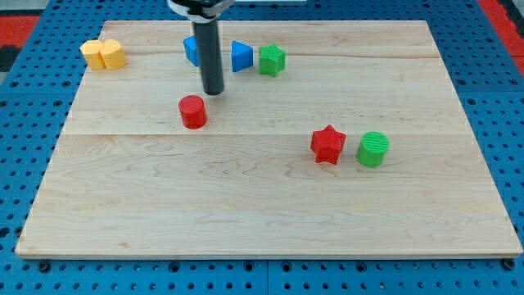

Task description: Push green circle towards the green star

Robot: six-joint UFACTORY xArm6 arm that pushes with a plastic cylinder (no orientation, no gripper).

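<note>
The green circle [373,149] lies at the view's right, just right of the red star [328,143]. The green star [272,60] lies near the view's top, right of centre-left, next to a blue triangle [241,56]. My tip [213,90] stands on the board above and a little right of the red circle [193,111], far to the left of the green circle and below-left of the green star. It touches no block.
A blue block [191,50] sits partly hidden behind the rod. Two yellow blocks [103,54] lie at the top left corner. The wooden board [262,205] ends on all sides on a blue pegboard.
</note>
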